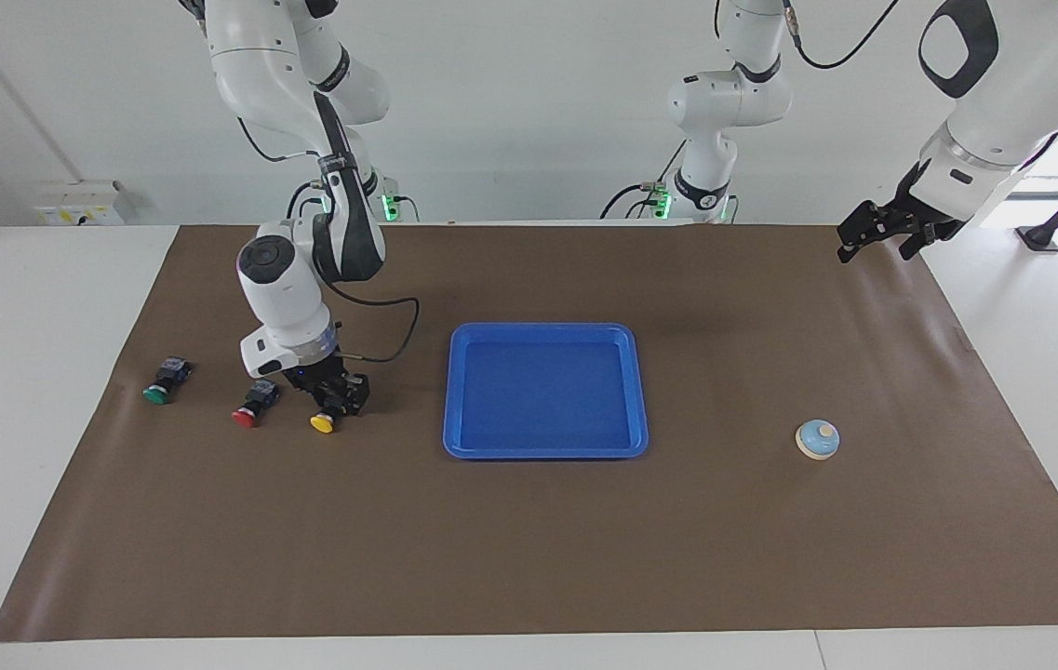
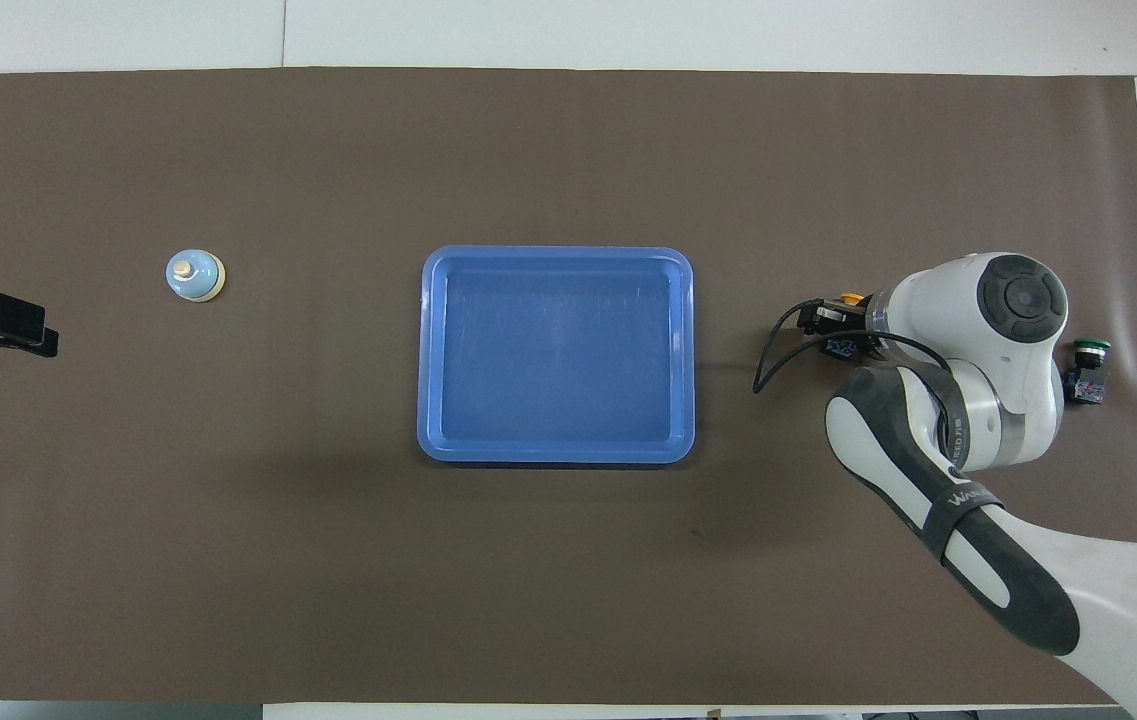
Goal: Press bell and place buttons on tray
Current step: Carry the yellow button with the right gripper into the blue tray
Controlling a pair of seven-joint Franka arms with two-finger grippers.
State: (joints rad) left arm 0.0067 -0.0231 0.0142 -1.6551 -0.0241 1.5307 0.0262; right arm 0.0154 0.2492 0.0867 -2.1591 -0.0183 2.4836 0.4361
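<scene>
Right end effector (image 1: 331, 395) is down at bench level on the yellow button (image 1: 327, 415), fingers either side of its black body and closing; looks like a grip forming, though I can't confirm it's seated yet. Yellow button is on the mat toward the right arm's end of the bench, the one of the three nearest the tray (image 1: 640, 391); red button (image 1: 254, 404) is just beside it, green button (image 1: 166, 381) further toward that end edge. Tray sits mid-bench, nothing in it. Bell (image 1: 817, 439) is toward the left arm's end, well apart from the tray. Left end effector (image 1: 882, 233) waits released, raised over the bench corner at its own end, nowhere near the bell. Step in hand: pick of first button. Next move, my read: finish the clench, lift straight up so the neighbouring red isn't knocked, carry over the tray rim, release low inside. Bell press and other two buttons outstanding.
</scene>
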